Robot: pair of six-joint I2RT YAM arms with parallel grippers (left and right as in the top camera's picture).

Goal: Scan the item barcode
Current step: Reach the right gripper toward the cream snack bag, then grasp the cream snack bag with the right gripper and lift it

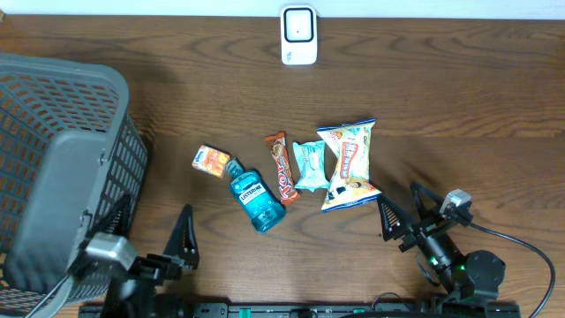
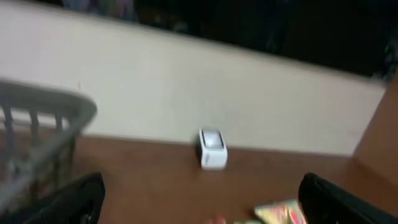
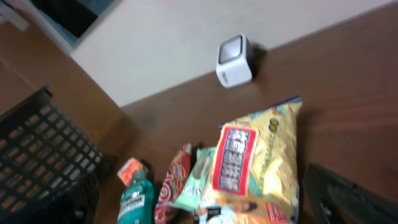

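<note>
Both hands are spread wide and nothing is pinched. The left hand (image 1: 152, 231) is held at the near edge beside the basket (image 1: 53, 106), and the right hand (image 1: 406, 212) sits toward the near right corner, just short of the snack bag (image 1: 350, 164). The goods are laid in a row across the middle of the worktop (image 1: 459, 97) — snack bag, teal packet (image 1: 310, 165), chocolate bar (image 1: 282, 167), mouthwash bottle (image 1: 256, 200), orange packet (image 1: 211, 160). The scanner (image 1: 298, 35) stands at the middle of the far edge, well apart from them.

The first pick appears to be the step in hand. The snack bag is probably best taken by the right hand and pinched at a sealed end, so that the printed faces are left uncovered. No barcode can be made out, so the bag may need turning before it is presented squarely to the scanner's window.
</note>
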